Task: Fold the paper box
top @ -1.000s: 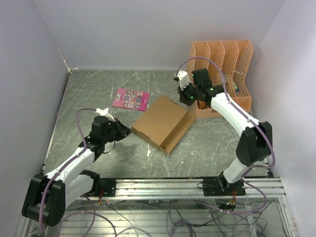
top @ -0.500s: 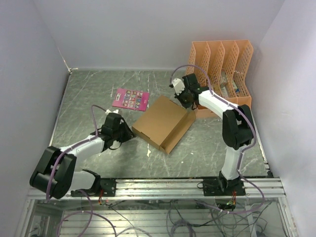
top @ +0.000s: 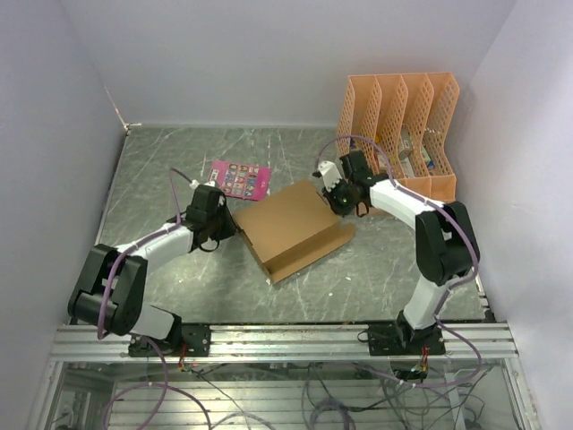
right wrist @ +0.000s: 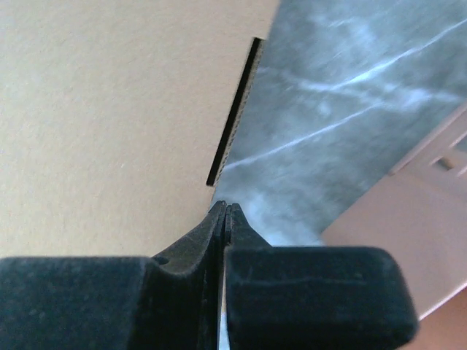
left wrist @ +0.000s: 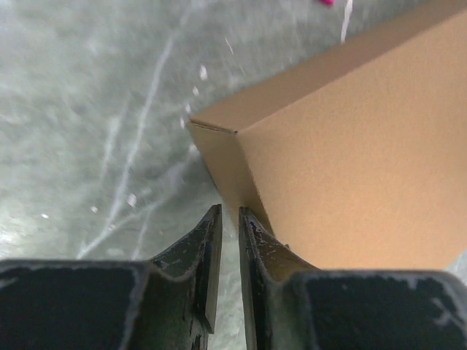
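Observation:
The paper box (top: 291, 228) lies as a shallow brown cardboard shape in the middle of the table, its front side open. My left gripper (top: 228, 224) sits low at the box's left corner. In the left wrist view its jaws (left wrist: 229, 211) stand a narrow gap apart with only table showing between them, right beside the box wall (left wrist: 350, 168). My right gripper (top: 338, 204) rests at the box's far right edge. In the right wrist view it (right wrist: 227, 206) is shut on nothing, its tips against the cardboard panel (right wrist: 109, 124) near a cut edge.
An orange lattice file organizer (top: 403, 116) stands at the back right, close behind my right arm, and shows as a peach wall (right wrist: 408, 233) in the right wrist view. A pink printed card (top: 238, 179) lies behind the box's left corner. Grey walls enclose the table.
The box has turned and slid slightly toward the left. My left gripper moved forward to its left corner and its jaws parted a little. My right gripper came down and nearer onto the box's far edge.

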Robot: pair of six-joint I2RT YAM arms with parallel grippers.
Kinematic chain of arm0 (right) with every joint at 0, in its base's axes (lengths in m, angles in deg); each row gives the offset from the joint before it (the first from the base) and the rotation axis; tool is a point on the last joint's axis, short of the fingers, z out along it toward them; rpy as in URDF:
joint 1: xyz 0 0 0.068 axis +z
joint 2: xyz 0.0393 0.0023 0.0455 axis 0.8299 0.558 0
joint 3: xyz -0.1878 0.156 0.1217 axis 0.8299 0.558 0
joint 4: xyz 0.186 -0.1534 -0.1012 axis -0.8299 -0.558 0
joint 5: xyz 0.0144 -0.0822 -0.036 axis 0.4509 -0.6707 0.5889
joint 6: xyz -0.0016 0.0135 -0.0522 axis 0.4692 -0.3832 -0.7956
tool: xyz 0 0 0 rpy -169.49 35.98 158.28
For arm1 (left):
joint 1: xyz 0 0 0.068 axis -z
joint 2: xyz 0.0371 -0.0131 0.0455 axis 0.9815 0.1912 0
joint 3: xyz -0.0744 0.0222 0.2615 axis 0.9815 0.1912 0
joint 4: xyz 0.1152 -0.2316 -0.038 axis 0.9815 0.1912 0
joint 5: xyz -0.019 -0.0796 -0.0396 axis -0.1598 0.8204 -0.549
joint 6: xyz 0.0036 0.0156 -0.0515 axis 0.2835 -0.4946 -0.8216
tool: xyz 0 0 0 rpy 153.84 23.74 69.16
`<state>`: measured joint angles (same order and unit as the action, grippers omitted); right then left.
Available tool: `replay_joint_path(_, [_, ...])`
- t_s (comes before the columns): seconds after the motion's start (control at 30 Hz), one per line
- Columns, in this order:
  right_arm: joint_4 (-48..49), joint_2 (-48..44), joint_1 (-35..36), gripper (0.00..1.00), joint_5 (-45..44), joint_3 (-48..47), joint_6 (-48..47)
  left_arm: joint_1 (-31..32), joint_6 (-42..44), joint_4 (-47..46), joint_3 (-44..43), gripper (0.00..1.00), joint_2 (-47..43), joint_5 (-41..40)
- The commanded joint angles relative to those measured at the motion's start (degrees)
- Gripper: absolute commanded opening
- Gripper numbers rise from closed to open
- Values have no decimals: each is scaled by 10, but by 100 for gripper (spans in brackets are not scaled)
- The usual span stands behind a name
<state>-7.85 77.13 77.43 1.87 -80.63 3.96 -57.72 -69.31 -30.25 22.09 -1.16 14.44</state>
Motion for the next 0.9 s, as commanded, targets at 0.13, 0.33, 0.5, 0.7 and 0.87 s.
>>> replay_joint_path(0.13, [-10, -120, 23, 0, 103, 137, 56, -45, 72, 33, -100, 26, 65, -5])
replay_joint_path(0.33, [-42, -206, 59, 0, 159, 200, 30, -44, 101, 25, -177, 26, 174, 81])
replay_joint_path(0.5, [-80, -242, 85, 1, 176, 208, -14, -32, 127, 39, -245, 26, 238, 122])
replay_joint_path(0.7, [-145, -265, 75, 8, 165, 191, -84, -21, 169, 118, -374, 29, 290, 105])
replay_joint_path(0.87, [-150, -315, 27, 27, 172, 177, -99, -37, 193, 186, -454, 42, 279, 38])
